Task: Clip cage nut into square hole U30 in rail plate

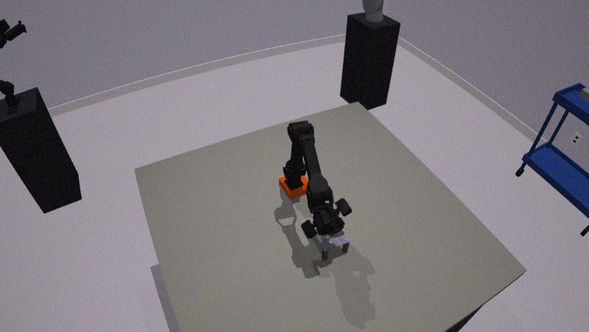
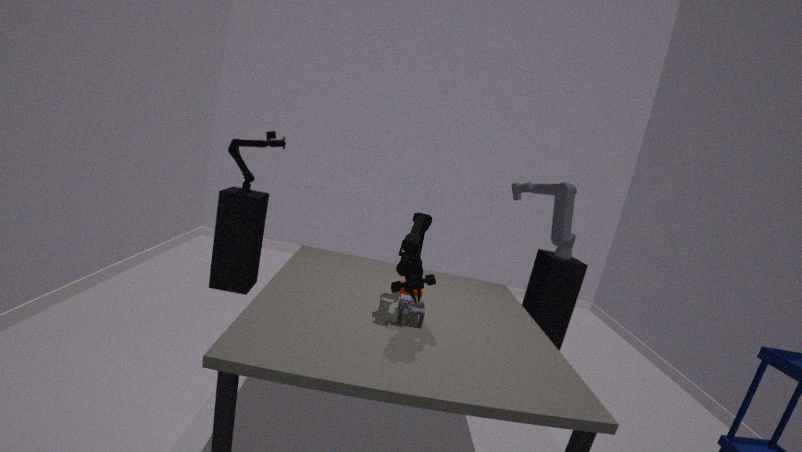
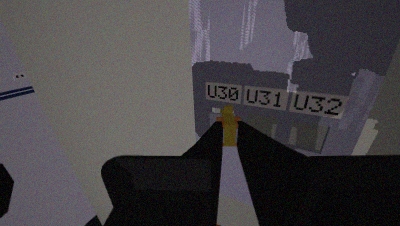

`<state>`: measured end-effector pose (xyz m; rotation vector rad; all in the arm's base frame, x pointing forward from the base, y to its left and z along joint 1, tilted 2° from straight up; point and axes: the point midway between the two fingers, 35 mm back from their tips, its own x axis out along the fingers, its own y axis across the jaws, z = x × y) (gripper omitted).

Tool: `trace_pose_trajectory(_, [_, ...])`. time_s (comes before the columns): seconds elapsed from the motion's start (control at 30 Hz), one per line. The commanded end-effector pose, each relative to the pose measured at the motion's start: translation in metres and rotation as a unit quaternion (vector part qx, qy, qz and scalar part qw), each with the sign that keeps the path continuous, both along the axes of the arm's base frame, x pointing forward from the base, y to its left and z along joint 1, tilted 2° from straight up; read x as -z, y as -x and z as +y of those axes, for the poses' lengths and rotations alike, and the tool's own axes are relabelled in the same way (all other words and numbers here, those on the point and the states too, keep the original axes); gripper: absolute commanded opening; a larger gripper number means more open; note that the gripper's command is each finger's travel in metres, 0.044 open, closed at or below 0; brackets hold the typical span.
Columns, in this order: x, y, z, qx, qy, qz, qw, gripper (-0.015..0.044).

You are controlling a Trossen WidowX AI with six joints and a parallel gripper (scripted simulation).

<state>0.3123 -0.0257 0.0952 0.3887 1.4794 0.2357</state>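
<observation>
From where I stand, the black jointed arm (image 1: 316, 164) (image 2: 412, 252) rises from an orange block-shaped base (image 1: 283, 183) and bends down toward a small grey rail plate on legs (image 1: 338, 239) (image 2: 418, 308) (image 3: 240, 75), which stands on the broad grey-green tabletop (image 1: 230, 185) (image 2: 336, 336) (image 3: 125, 75). The black two-fingered pincer (image 1: 329, 236) (image 2: 416, 302) (image 3: 228, 127) is nearly closed, with a narrow gap between its fingers, and it has hold of the small yellow cage nut (image 3: 229, 132) right at the tips. Close up, the nut shows just below the pale label reading U30 (image 3: 221, 93), in front of the plate. I can't tell whether its wings are in the hole or only near it, because the fingers and the nut cover that spot. Beside that label are two more, U31 (image 3: 265, 97) and U32 (image 3: 318, 105), with square openings below. Dark shadows fall over the plate, and more spread across the tabletop around its legs.
</observation>
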Motion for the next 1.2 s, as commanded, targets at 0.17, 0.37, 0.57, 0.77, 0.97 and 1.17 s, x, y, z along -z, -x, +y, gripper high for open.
trace_pose_trajectory(0.17, [-0.0003,-0.0001,0.0006,0.002,0.011,0.001,1.000,0.0023])
trace_pose_trajectory(0.37, [-0.0006,-0.0002,0.0013,0.002,0.019,0.002,1.000,0.0023])
trace_pose_trajectory(0.57, [-0.0011,-0.0003,0.0023,0.003,0.029,0.003,1.000,0.0023])
trace_pose_trajectory(0.77, [-0.0012,-0.0004,0.0029,0.003,0.036,0.004,0.999,0.0023])
trace_pose_trajectory(0.97, [-0.0013,-0.0005,0.0033,0.004,0.042,0.005,0.999,0.0023])
trace_pose_trajectory(1.17, [-0.0015,-0.0005,0.0037,0.004,0.048,0.005,0.999,0.0023])
